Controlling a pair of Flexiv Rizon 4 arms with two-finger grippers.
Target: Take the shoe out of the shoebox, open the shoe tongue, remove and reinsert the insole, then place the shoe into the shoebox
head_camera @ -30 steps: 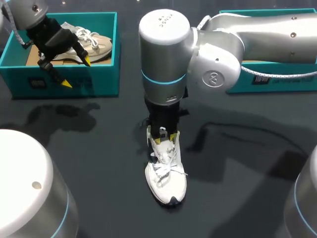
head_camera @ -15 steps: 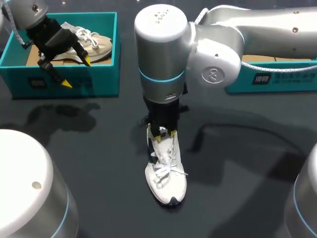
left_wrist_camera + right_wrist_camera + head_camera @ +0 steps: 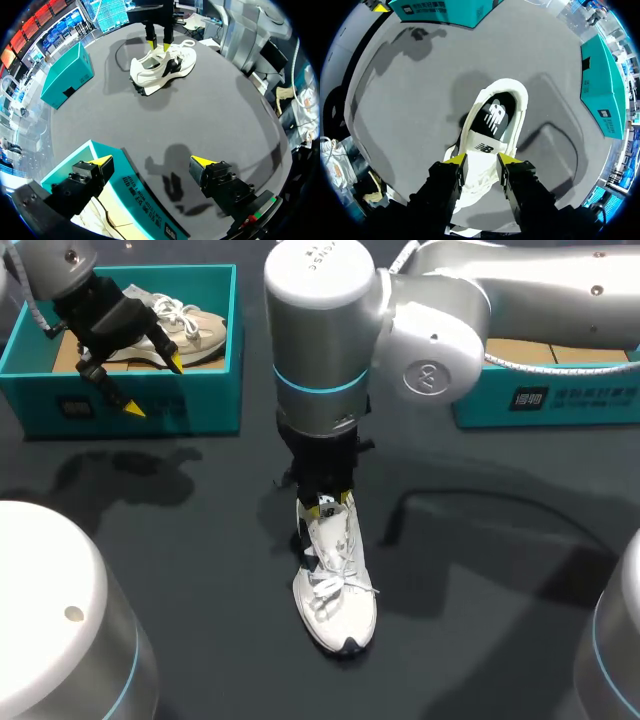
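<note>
A white shoe [image 3: 336, 590] stands alone near the middle of the dark table [image 3: 480, 570], toe toward the near edge, with bare tabletop on every side. The right gripper [image 3: 482, 159], reaching in past the middle, hangs over the shoe's heel end, its fingers pinching the raised tongue [image 3: 481, 150] from both sides. Well apart at the far left, the left gripper [image 3: 153, 385] hovers over the front wall of an open teal shoebox [image 3: 140, 405], fingers spread wide and holding nothing; a beige shoe [image 3: 195, 330] lies inside. A second teal box [image 3: 540, 400] sits along the far right edge.
</note>
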